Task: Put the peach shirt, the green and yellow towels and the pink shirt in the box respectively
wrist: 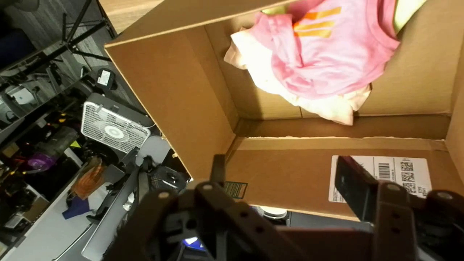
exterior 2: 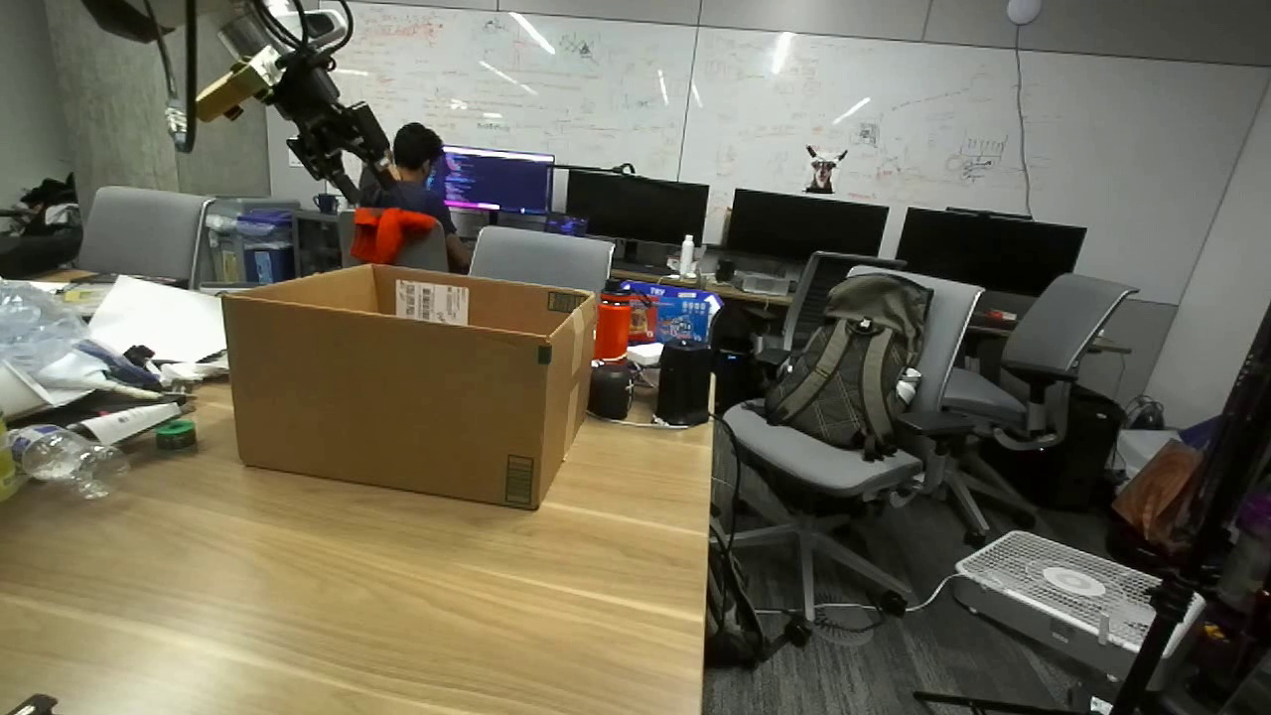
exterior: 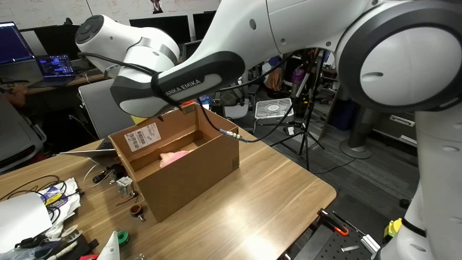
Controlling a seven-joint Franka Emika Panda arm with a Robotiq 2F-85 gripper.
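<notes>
The cardboard box (exterior: 191,184) stands open on the table; it also shows in an exterior view (exterior 2: 387,397) and in the wrist view (wrist: 170,79). Inside it lies the pink shirt (wrist: 337,61) with orange stripes, on top of the peach shirt (wrist: 259,69). Yellow-green cloth (wrist: 407,12) shows beside and under the pink shirt; I cannot tell the green and yellow towels apart. In an exterior view, bits of pink cloth (exterior: 175,157) and peach cloth (exterior: 166,156) show inside. My gripper (wrist: 284,175) is open and empty above the box; it also shows high up in an exterior view (exterior 2: 359,174).
The box walls rise around the cloths. Left of the box lie cables (exterior: 47,187), a green tape roll (exterior: 123,237) and a plastic bottle (exterior 2: 70,459). An orange bottle (exterior 2: 612,326) and a black speaker (exterior 2: 684,382) stand behind the box.
</notes>
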